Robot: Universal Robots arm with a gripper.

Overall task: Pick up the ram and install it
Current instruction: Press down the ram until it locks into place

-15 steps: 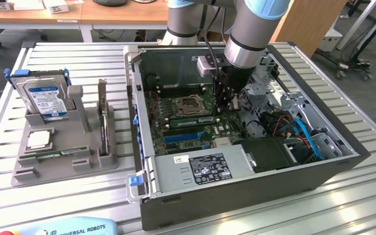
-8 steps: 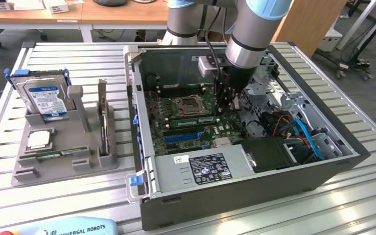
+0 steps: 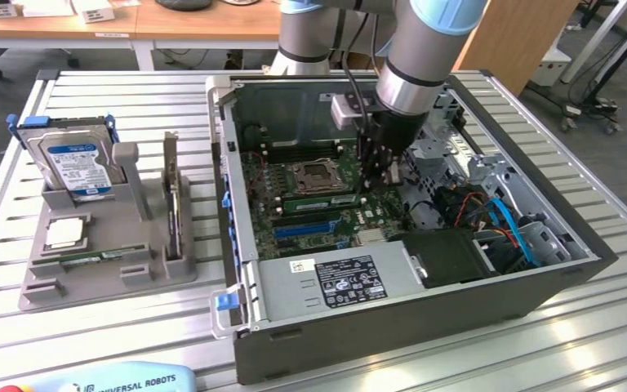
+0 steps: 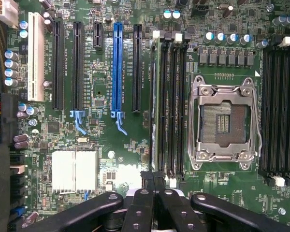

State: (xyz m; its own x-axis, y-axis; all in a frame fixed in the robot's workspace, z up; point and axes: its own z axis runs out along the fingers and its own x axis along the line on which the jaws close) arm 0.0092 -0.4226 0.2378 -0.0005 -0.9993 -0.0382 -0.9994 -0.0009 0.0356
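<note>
The ram (image 3: 311, 198) is a thin green stick standing on edge in one of the black memory slots beside the empty processor socket (image 3: 316, 173) of the open computer case. In the wrist view the ram (image 4: 155, 111) appears edge-on, between the expansion slots and the socket (image 4: 223, 123). My gripper (image 3: 384, 183) reaches down into the case over the motherboard, close to one end of that stick. Its black fingers meet at the gripper (image 4: 154, 180), shut with nothing visible between them, above the slot's end. I cannot tell whether the tips touch the stick.
A grey parts holder (image 3: 107, 282) left of the case carries a blue-labelled hard drive (image 3: 74, 163), a square silver chip (image 3: 63, 233), an upright card (image 3: 170, 192) and a green strip (image 3: 87, 260). Cables and a drive cage (image 3: 488, 220) crowd the case's right side.
</note>
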